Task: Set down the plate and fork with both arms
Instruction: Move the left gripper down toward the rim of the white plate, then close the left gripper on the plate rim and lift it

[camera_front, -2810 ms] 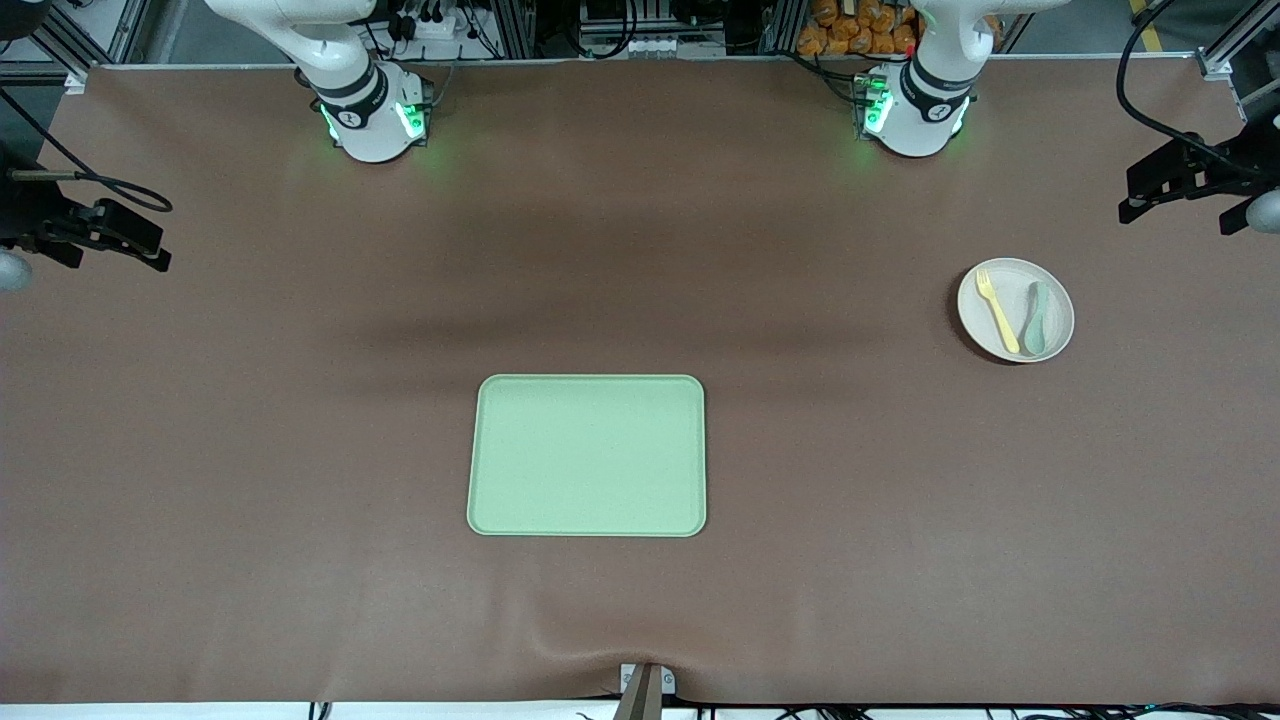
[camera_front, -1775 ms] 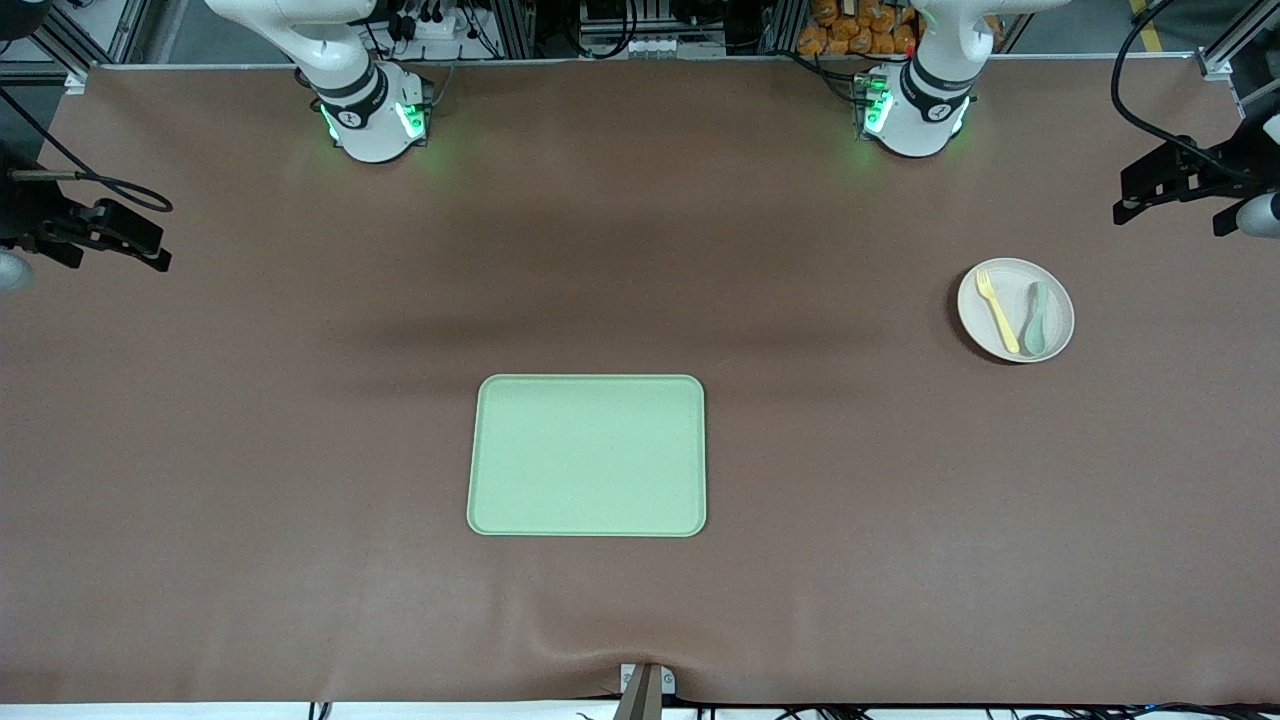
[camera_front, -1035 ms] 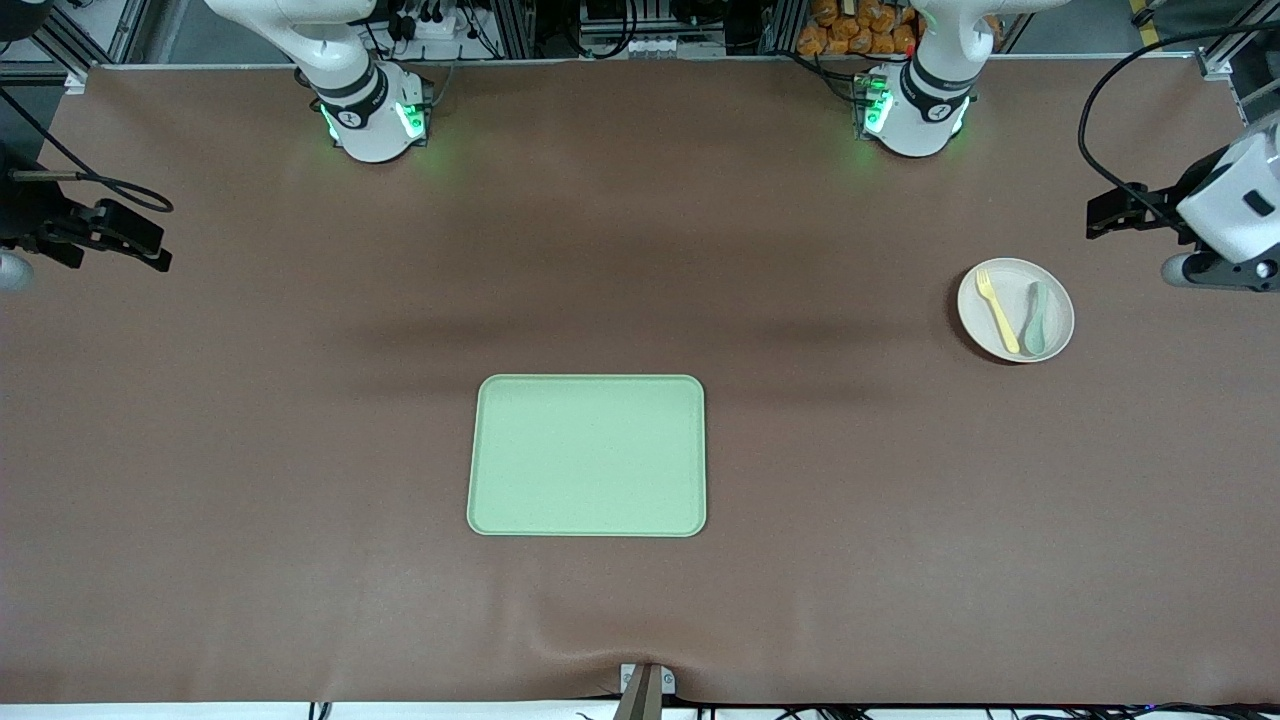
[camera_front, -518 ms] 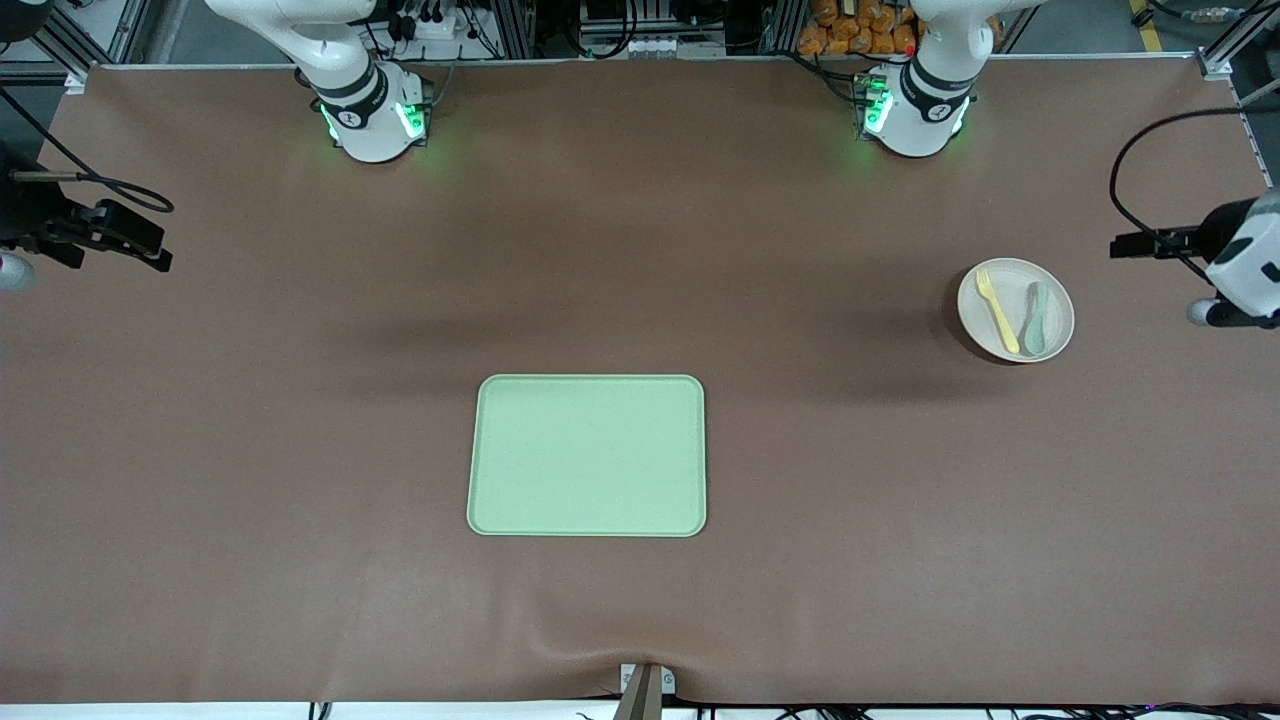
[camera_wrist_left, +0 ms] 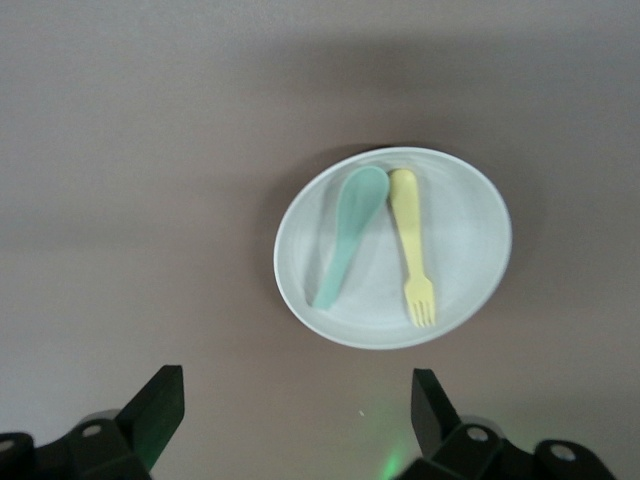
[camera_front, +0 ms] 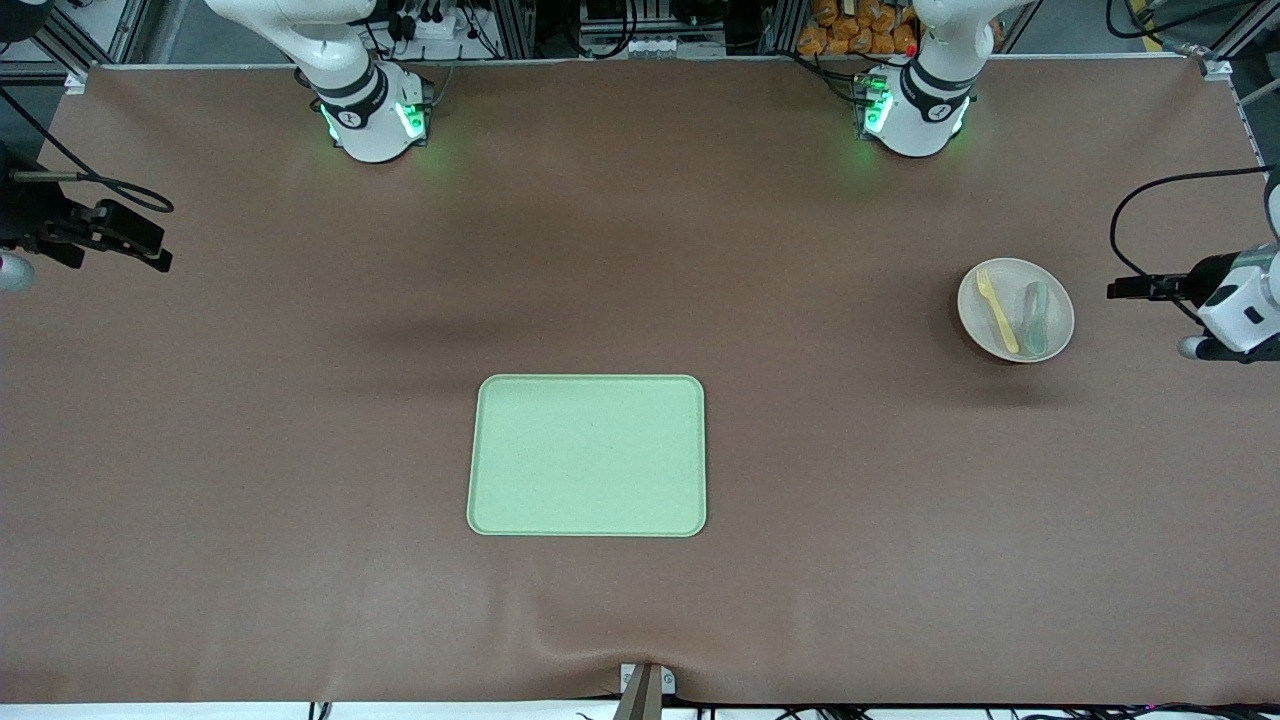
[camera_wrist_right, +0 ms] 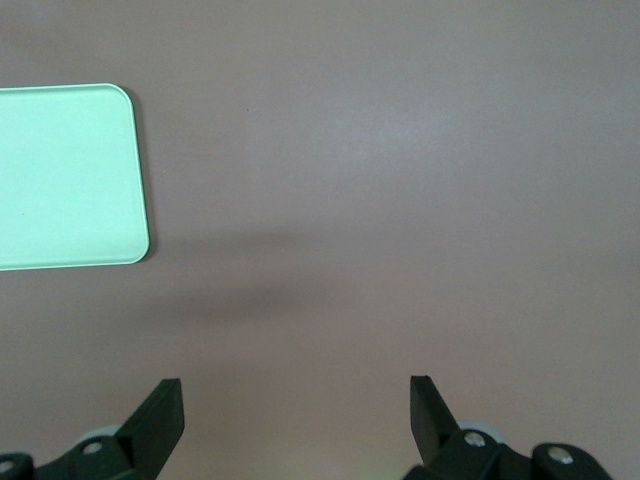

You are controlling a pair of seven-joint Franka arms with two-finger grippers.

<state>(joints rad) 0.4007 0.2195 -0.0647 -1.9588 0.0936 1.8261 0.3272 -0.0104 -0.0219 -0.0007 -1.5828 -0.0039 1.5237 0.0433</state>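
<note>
The cream plate (camera_front: 1052, 296) (camera_wrist_left: 470, 230) lies toward the left arm's end of the table. On it, side by side, are the pale-yellow fork (camera_front: 997, 312) (camera_wrist_left: 410, 245) and a grey-green spoon (camera_front: 1035, 318) (camera_wrist_left: 350, 230). My left gripper (camera_front: 1122, 289) (camera_wrist_left: 295, 390) hangs open over bare table just beside the plate, on the side of the table's end, with nothing between its fingers. At the right arm's end, my right gripper (camera_front: 150, 245) (camera_wrist_right: 295, 395) waits open and empty over bare table.
A rectangular light-green tray (camera_front: 587, 455) (camera_wrist_right: 65, 175) lies empty in the middle of the table, nearer the front camera than the plate. Brown mat covers the whole table. The two arm bases (camera_front: 375, 120) stand along the farthest edge.
My left gripper has swung in from the table's end and come down beside the plate. The plate, fork, spoon, tray and right arm have not moved.
</note>
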